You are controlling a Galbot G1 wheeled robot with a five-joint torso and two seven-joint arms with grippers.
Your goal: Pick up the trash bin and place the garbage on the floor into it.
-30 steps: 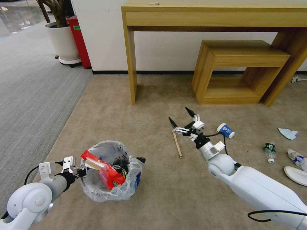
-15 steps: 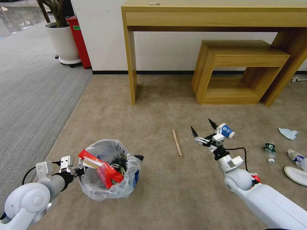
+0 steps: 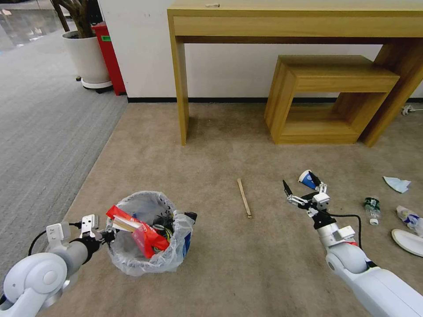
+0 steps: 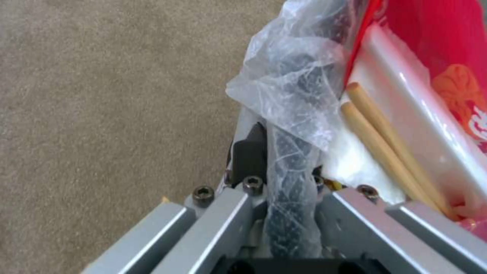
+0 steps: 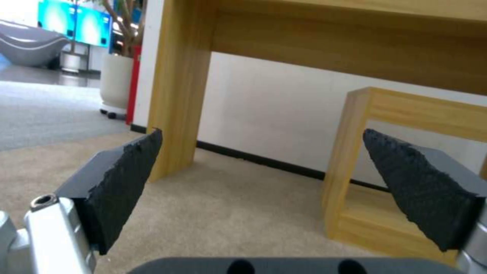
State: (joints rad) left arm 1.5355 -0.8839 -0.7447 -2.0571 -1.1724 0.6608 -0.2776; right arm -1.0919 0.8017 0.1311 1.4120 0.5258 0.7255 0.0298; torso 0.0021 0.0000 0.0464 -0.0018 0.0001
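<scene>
Bin (image 3: 147, 240) sits low on the left over the beige carpet (image 3: 211, 246), black, lined with a crinkly clear bag (image 4: 296, 76). Left gripper (image 3: 107, 236) is clamped on its near-left rim; the left wrist view shows the fingers (image 4: 249, 152) pinching rim plus bag. Whether the bin's base touches the carpet can't be told. A red wrapper (image 3: 141, 233) and wooden sticks (image 4: 385, 144) poke out the top.

Right gripper (image 3: 302, 187) is spread wide, high over the carpet, pointing level; one fingertip overlaps the blue-white paper cup (image 3: 309, 179) only in the head view, not touching it. Right wrist view: both black pads (image 5: 127, 182) well apart, nothing between them.

On the carpet: wooden stick (image 3: 244, 197) between bin and right gripper; small bottle (image 3: 372, 208), light-blue mask (image 3: 397, 183), crumpled wrapper (image 3: 408, 216) and white slipper (image 3: 407, 241) to the right. Wooden desk (image 3: 291, 26) stands against the wall.
</scene>
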